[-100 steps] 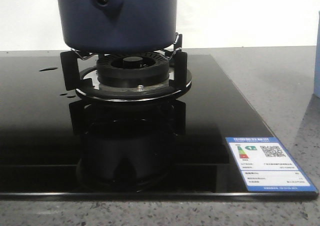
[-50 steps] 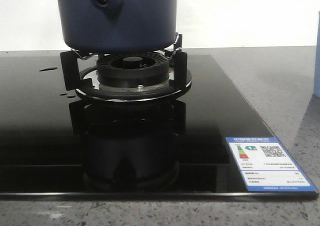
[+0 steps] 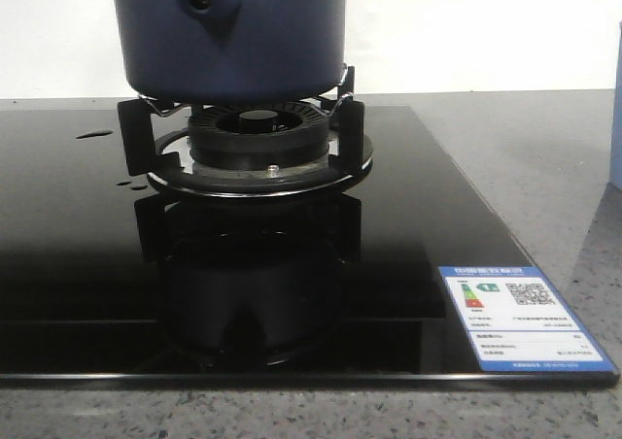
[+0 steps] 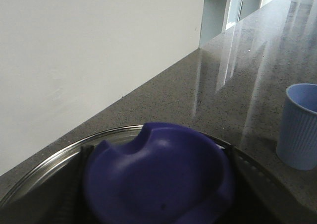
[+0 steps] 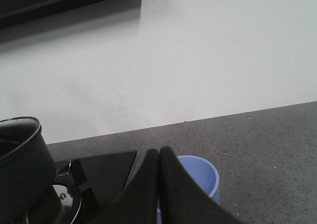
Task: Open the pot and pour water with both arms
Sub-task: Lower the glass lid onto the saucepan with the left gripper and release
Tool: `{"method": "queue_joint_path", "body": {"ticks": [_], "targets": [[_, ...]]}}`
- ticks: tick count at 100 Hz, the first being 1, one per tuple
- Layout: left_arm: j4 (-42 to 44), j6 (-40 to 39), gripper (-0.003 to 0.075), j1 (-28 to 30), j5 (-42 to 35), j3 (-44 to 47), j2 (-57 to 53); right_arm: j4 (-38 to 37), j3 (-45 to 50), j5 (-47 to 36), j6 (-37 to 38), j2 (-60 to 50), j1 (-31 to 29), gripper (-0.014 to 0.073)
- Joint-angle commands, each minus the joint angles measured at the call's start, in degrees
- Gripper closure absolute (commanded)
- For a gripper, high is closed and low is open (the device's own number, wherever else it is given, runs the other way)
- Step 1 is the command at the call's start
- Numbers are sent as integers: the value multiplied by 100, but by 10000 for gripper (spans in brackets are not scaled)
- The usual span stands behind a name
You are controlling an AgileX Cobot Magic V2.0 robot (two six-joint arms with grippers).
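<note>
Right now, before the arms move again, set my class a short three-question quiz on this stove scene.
1. True or false: the pot sits over the burner.
2. Pick one. The right tool is: A) wide open; B) shut with nothing between its fingers; C) shut on a spoon.
3. Fill the blank: the smooth cup on the counter is pale ____.

Key: 1 true; 2 B; 3 blue.
</note>
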Motion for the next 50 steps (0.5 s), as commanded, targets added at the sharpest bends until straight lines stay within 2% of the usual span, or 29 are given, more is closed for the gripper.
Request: {"method": "queue_joint_path", "body": {"ticks": [1, 17, 24, 29, 41, 50], "targets": [[-19, -75, 471, -42, 253, -189, -219, 18, -209, -434, -5, 43, -33, 664], [-103, -75, 468, -42, 253, -189, -219, 18, -209, -426, -5, 43, -33, 664], [-156, -75, 441, -42, 253, -189, -219, 22, -209, -426, -5, 43, -33, 664], [-168, -75, 386, -42, 253, -189, -219, 22, -209, -426, -5, 43, -33, 664], [-223, -75, 192, -42, 201, -189, -219, 22, -209, -421, -5, 43, -33, 664], [-439, -75, 138, -42, 201, -189, -219, 22, -209, -421, -5, 43, -33, 664]]}}
